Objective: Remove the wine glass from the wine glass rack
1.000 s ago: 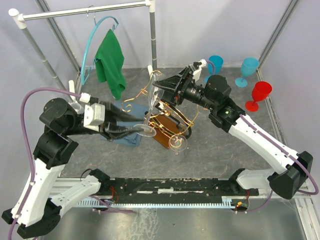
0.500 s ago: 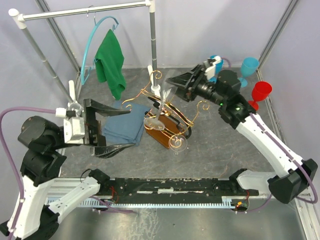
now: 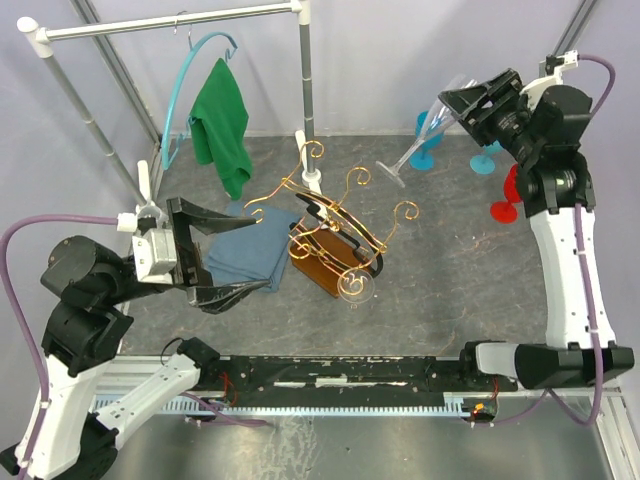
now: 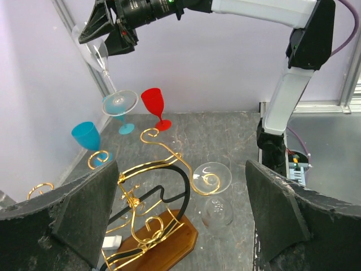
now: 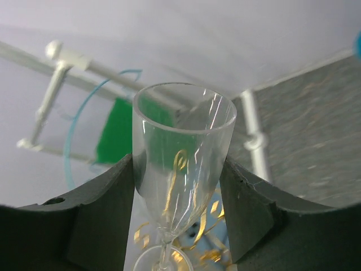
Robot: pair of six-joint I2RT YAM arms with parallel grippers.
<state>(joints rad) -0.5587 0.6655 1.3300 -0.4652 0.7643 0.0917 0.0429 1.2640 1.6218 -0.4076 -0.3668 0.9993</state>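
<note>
Right hand (image 3: 455, 105): clenched on the bowl of the wine glass (image 5: 179, 141), with one dark finger (image 5: 96, 220) pressed to each side.
Wine glass: clear and slender. It is tilted, with the rim up in the hand and the stem slanting down to its foot (image 3: 392, 172).
Glass position: in the air above the far right of the desk (image 3: 450, 290), off the wine glass rack (image 3: 330, 235) and touching none of its wires.
Glass contents: the green cloth and the gold scrolls show, seen through the clear wall in the right wrist view.
Wine glass rack: stands mid-desk on its brown wooden base, with gold scrolls and black bars above. It is well apart from the held glass.
Rack load: a second clear glass (image 4: 217, 197) hangs at the near end, foot caught in a scroll and bowl hanging down beside the base.
Left hand (image 3: 262, 253): released, fingers spread wide and grasping nothing. It is high, just left of the rack.
Glass to left hand: well apart, with the rack between them.
Goblets: two blue goblets (image 3: 495, 140) and a red goblet (image 3: 515, 192) stand upright at the far right of the desk, near the held glass.
Blue cloth (image 3: 240, 262): lies folded on the desk beside the rack, under the left hand.
Clothes rail (image 3: 170, 22): far left, carrying a green cloth (image 3: 222, 120) on a hanger.
</note>
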